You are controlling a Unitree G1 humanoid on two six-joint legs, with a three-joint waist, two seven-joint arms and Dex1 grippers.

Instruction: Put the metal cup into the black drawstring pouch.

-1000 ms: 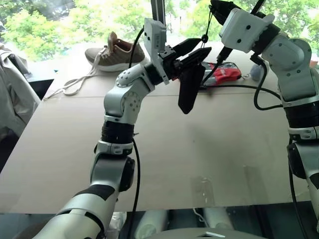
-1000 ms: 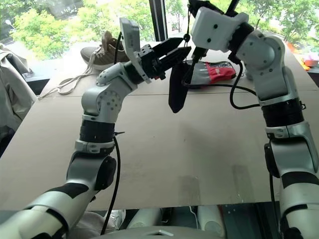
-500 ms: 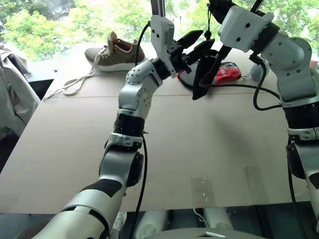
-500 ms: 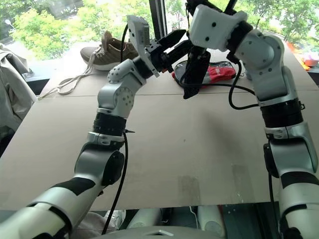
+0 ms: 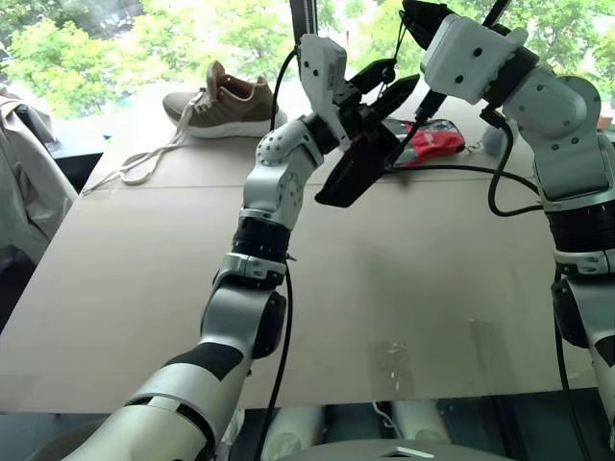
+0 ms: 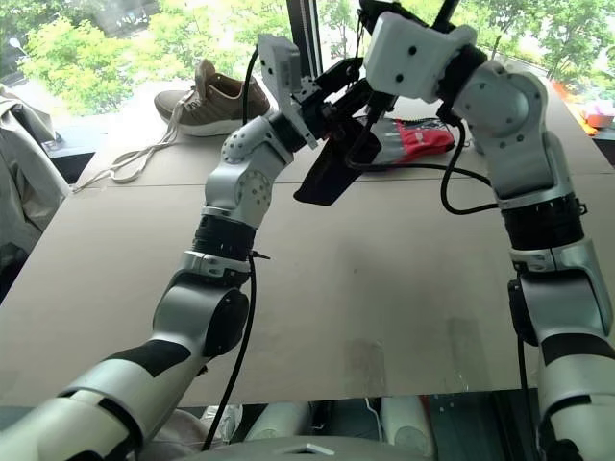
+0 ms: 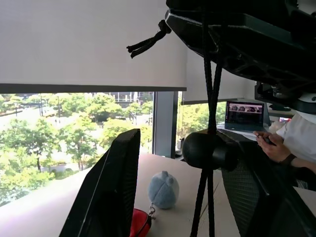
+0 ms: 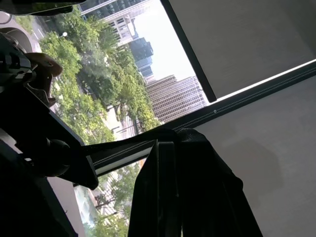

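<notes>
While my right gripper (image 5: 415, 21) pinches the cord, the black drawstring pouch (image 5: 357, 171) slants down-left from my left gripper (image 5: 389, 84), which is closing on its mouth.

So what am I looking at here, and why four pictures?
It is a humanoid robot with two arms. Two pictures come from cameras in its head, looking down over a table; the other two come from cameras on its wrists. Between the arms, held up in the air, is a black pouch. The right tool is shut on its cord, and the left tool is at the pouch's top end; whether it grips I cannot tell. On the table lie a shoe, a red and grey case and a small grey-blue plush charm. A person's hand shows by a laptop.
</notes>
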